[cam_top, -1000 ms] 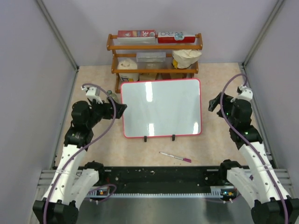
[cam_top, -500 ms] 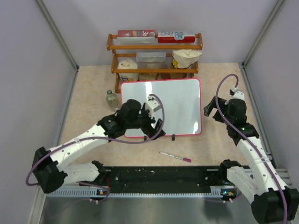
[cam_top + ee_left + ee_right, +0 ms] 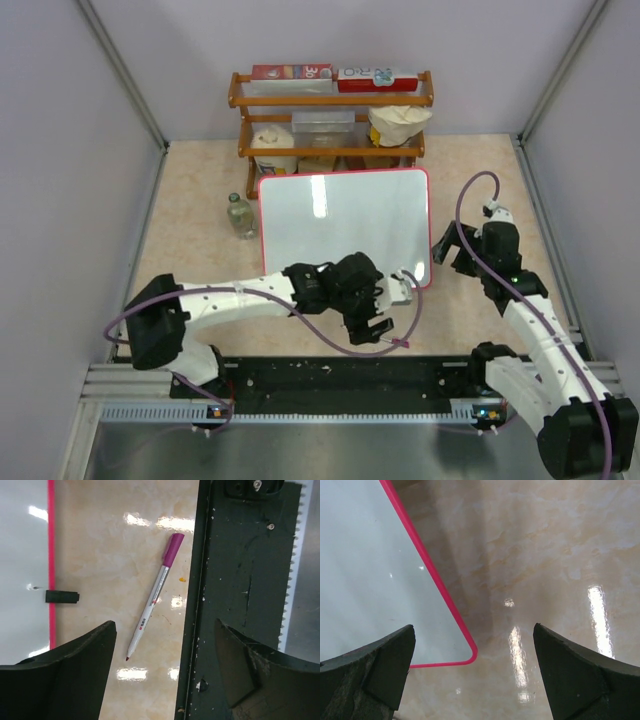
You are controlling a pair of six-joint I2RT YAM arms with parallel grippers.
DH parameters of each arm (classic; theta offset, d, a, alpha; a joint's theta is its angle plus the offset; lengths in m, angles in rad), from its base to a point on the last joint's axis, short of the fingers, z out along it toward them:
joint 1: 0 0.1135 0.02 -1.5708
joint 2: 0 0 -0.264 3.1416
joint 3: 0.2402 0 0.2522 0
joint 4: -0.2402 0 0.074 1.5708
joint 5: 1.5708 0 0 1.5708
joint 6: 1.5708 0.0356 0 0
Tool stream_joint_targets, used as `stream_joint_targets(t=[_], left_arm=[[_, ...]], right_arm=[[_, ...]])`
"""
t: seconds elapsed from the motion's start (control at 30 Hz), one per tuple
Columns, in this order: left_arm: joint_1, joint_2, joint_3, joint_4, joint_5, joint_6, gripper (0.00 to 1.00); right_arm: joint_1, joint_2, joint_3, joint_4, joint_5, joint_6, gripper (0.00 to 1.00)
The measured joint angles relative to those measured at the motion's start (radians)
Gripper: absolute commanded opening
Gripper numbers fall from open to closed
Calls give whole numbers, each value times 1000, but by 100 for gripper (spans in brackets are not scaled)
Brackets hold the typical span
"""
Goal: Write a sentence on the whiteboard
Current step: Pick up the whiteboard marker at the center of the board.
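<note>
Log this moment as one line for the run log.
phase: pre-grasp | left gripper: open, over marker | marker: lying loose, ungrasped | right gripper: open, at whiteboard corner | whiteboard: blank

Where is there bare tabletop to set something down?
Left of the jar, toward the wall, is bare. The strip between whiteboard and black rail is crowded: marker, left gripper. The right gripper hovers off the board's right corner.

Glossy, smooth whiteboard (image 3: 345, 225) with pink plastic edging — polished marble-look table (image 3: 190, 220), varnished wooden shelf (image 3: 330, 100).
</note>
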Motion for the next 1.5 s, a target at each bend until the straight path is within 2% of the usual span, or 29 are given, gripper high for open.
stream_joint_targets(t=[0.2, 0.3, 0.53, 0.8, 0.93, 0.97, 1.07, 1.5], left_arm=[[-95, 149, 46, -35, -103, 38, 70], [-105, 211, 58, -50, -150, 48, 57], [-108, 269, 56, -32, -252, 58, 49], [-116, 290, 12, 24, -288, 58, 38], [-123, 292, 6, 43, -306, 53, 24], [-126, 292, 4, 48, -311, 52, 15], [-135, 295, 2, 58, -323, 52, 0], [-131, 246, -59, 108, -305, -1, 0]], right_arm=[[-1, 0, -2, -1, -8, 0, 99], [-1, 0, -2, -1, -9, -1, 99], [-2, 0, -2, -1, -9, -5, 99], [-5, 0, -2, -1, -9, -5, 99], [-7, 0, -2, -1, -13, -5, 99], [-8, 0, -2, -1, -16, -5, 99], [-8, 0, -2, -1, -31, -4, 99], [-14, -8, 31, -43, -84, -3, 98]])
